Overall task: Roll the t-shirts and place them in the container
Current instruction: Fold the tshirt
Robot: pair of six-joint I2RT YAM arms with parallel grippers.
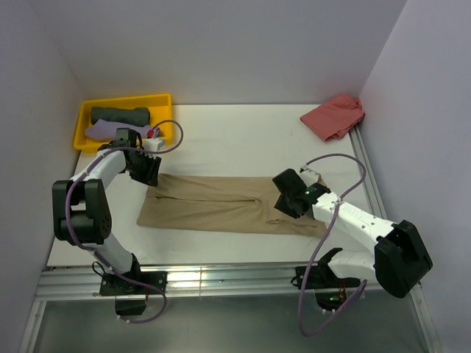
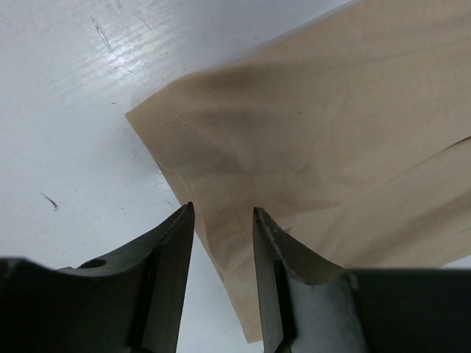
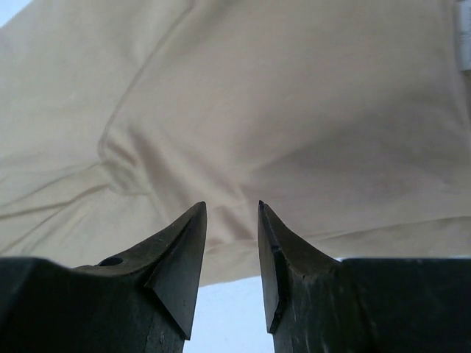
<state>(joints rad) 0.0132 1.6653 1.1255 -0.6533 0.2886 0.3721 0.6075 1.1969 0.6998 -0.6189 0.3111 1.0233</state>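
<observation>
A tan-beige t-shirt (image 1: pixel 221 204) lies folded into a long flat strip across the middle of the table. My left gripper (image 1: pixel 149 173) is open over its far left corner; in the left wrist view the gripper (image 2: pixel 223 212) straddles the shirt's hemmed edge (image 2: pixel 221 184). My right gripper (image 1: pixel 283 198) is open over the shirt's right part; in the right wrist view the gripper (image 3: pixel 231 207) hangs over the cloth (image 3: pixel 280 110), with a white tag (image 3: pixel 462 44) at the right edge. A salmon-pink shirt (image 1: pixel 335 115) lies crumpled at the far right. Dark green (image 1: pixel 120 115) and lavender (image 1: pixel 103 131) rolled shirts lie in the bin.
A yellow bin (image 1: pixel 158 99) stands at the far left corner of the white table (image 1: pixel 235 140). Grey walls close in the left, back and right. A metal rail (image 1: pixel 221 278) runs along the near edge by the arm bases.
</observation>
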